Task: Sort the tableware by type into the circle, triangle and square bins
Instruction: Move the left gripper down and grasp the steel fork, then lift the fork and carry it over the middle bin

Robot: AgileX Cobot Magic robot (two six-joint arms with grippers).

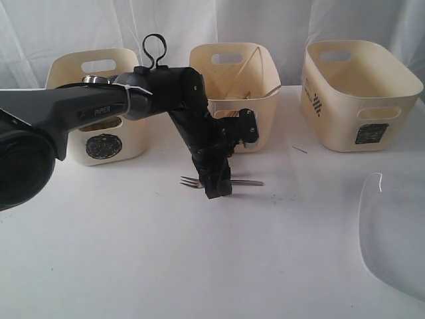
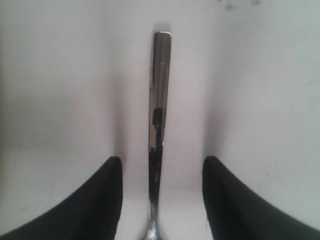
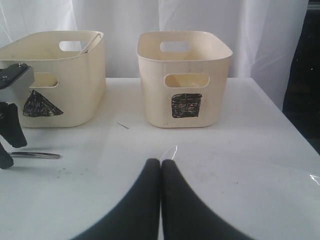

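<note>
Left hand point(image 2: 162, 167), spread wide, straddles the slim, glossy steel fork point(image 2: 159, 90), apparently without touching it.

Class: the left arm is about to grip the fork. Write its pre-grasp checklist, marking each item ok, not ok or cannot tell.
1. Handle of the fork centred inside the left end effector: ok.
2. Left jaws open: ok.
3. Fork lying flat on the table: ok.
4. The right end effector shut and apart from the fork: ok.
5. Left fingertips low enough to grip: cannot tell.
</note>
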